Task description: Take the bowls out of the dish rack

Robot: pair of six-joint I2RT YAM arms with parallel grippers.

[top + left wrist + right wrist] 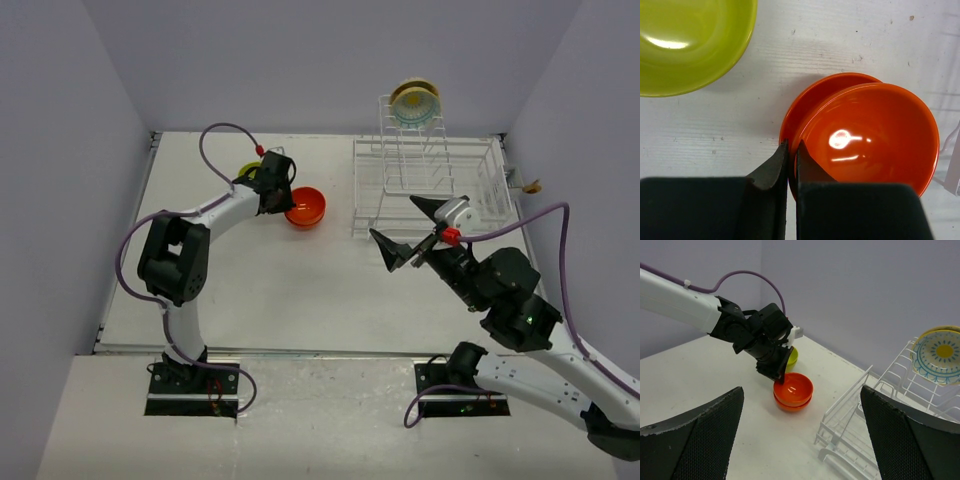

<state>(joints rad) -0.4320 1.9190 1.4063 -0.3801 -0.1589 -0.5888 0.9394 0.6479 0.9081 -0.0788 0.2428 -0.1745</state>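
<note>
Two glossy orange-red bowls (865, 135) sit nested on the table (280, 290), the upper one slightly offset; they also show in the top view (307, 208) and the right wrist view (793, 390). My left gripper (792, 148) is shut on the near rim of the upper one. A lime-green bowl (685, 40) stands just beside them, mostly hidden behind the left wrist in the top view (248, 172). The cream floral bowl (415, 103) stands on edge in the tall section of the white dish rack (430, 185). My right gripper (413, 232) is open and empty, in front of the rack.
The rack's low basket (855, 425) lies right of the orange bowls with a gap of bare table between. The left arm (690, 305) stretches across the far left. Purple walls close in the table on three sides.
</note>
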